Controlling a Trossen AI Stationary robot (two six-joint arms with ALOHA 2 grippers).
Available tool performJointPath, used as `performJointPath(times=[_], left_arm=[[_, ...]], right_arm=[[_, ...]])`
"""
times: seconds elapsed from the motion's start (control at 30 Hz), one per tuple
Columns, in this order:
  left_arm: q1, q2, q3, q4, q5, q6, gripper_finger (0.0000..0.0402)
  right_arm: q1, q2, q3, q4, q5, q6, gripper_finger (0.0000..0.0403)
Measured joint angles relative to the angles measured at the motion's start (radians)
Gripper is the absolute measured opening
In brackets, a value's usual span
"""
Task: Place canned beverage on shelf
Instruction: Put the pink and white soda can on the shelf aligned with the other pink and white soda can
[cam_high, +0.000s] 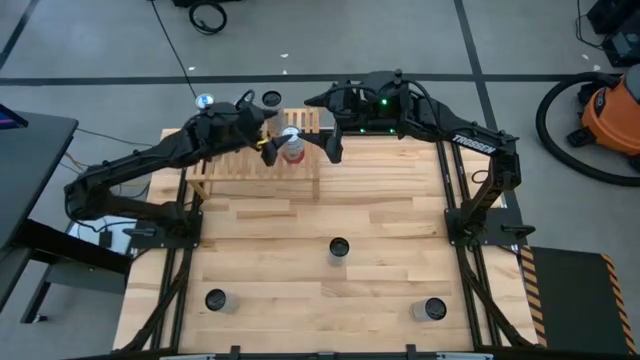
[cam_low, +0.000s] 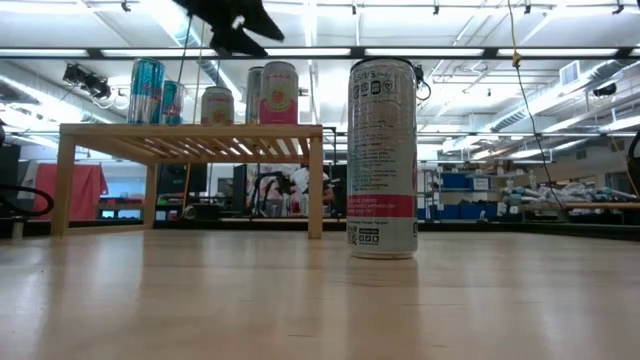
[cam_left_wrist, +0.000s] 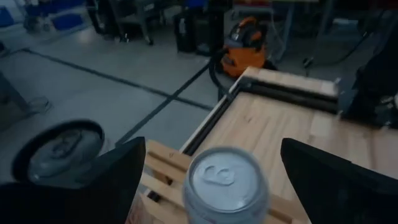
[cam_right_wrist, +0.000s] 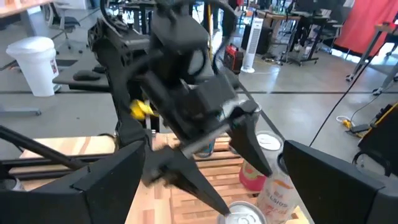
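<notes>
The pink can (cam_high: 292, 147) stands upright on the shelf (cam_high: 240, 165), just below and beside the left gripper's (cam_high: 283, 140) 2 spread fingers (cam_left_wrist: 106, 180), which are clear of its sides. The right gripper (cam_high: 333, 150) hangs just beside the can, fingers also spread, holding nothing. 3 more cans (cam_high: 338, 248) stand on the table (cam_high: 300, 290), well apart from both sets of fingers.

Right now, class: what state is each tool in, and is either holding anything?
Left tool: open, just above and beside the can on the shelf, not gripping.
Right tool: open, empty, beside it.
</notes>
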Motion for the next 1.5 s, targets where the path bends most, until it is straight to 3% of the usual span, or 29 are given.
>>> performJointPath(times=[0.23,1.2,1.5], left_arm=[[0.004,0.050,-0.001,0.011,0.003,0.000,0.0376],[0.016,0.154,-0.001,-0.018,0.010,0.000,0.0374],[0.016,0.150,-0.001,-0.024,0.010,0.010,0.0311]], right_arm=[[0.003,0.000,0.000,0.025,-0.008,0.082,0.0391],[0.001,0.000,0.000,0.016,-0.008,0.064,0.0391],[0.001,0.000,0.000,0.014,-0.008,0.064,0.0391]])
